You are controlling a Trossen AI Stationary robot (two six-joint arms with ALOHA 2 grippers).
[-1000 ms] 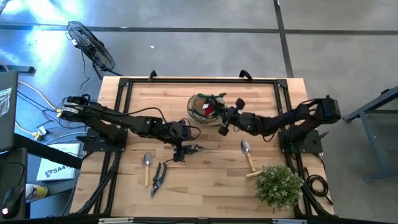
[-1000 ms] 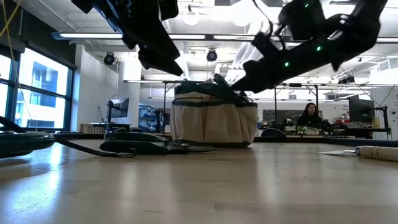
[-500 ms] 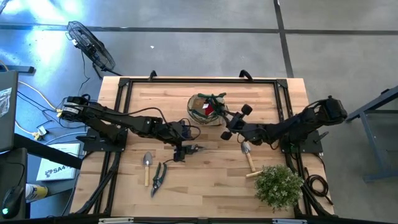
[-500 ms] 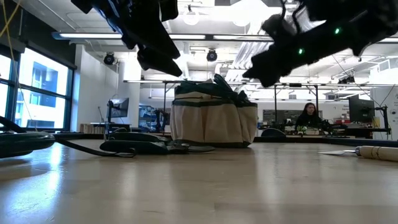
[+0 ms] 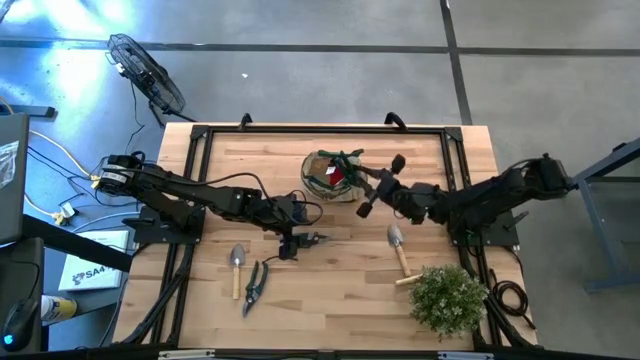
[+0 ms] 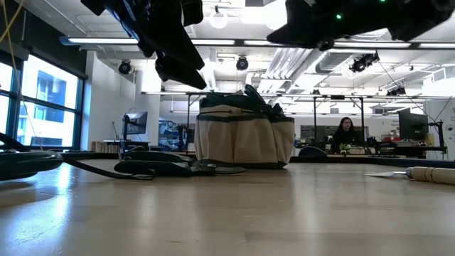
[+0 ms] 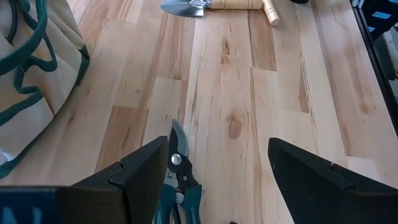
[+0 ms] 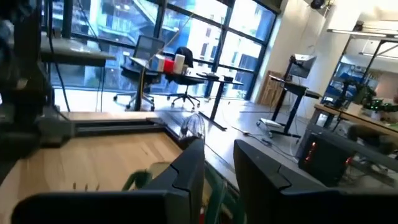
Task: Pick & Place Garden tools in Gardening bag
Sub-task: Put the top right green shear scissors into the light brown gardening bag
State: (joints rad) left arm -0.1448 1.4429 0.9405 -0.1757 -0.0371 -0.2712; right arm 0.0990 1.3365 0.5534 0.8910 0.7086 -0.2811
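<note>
You have two trowels: one [image 5: 237, 262] at the front left beside one pair of shears [image 5: 253, 286], one [image 5: 399, 246] front right near the plant [image 5: 447, 298]. The same pair of shears [image 7: 178, 184] lies under your left gripper [image 5: 300, 242], fingers spread wide, empty. Farther back stands one gardening bag [image 5: 326, 173], a red glove [image 5: 337, 177] inside. Your right gripper [image 5: 366, 196], fingers narrowly apart and empty, has lifted since a second ago.

arms: dark, jointed | claw [image 7: 214, 180] fingers: black, wedge-shaped | green lights, possibly LEDs
</note>
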